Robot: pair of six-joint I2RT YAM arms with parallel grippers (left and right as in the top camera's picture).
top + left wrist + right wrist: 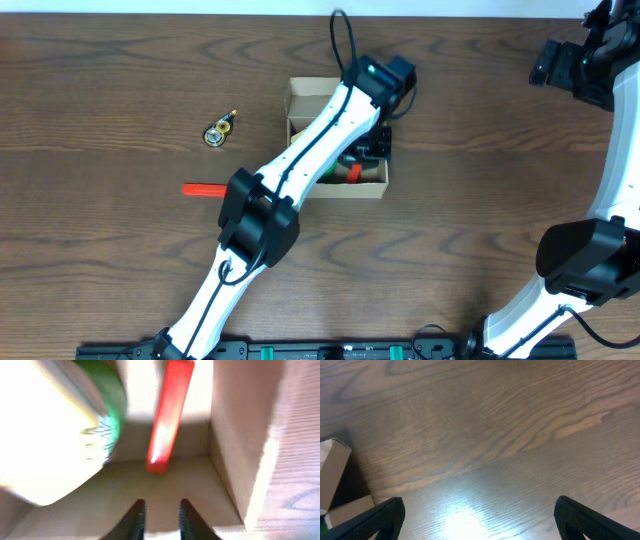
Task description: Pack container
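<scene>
**Colleague:** What fills your overhead view?

**Operator:** A dark wood-grain table. My left arm runs diagonally from the near edge to the centre. My right arm stands along the right edge, well apart from it.

**Colleague:** Where is the container?

**Operator:** The brown cardboard box sits at the table's centre with its top open. My left gripper is above it, near a corner. Its jaws are a narrow gap apart and hold nothing.

**Colleague:** What is in the box?

**Operator:** There is a blurred green-and-white object, which I cannot identify. Just beside it is a red stick.

**Colleague:** And the right gripper?

**Operator:** My right gripper hovers over the tabletop at the far right. Its jaws are spread wide and hold nothing.

**Colleague:** Is anything loose on the table?

**Operator:** Left of the box, a second red stick lies on the wood. Farther back is a small gold-coloured object, too small to name.
</scene>
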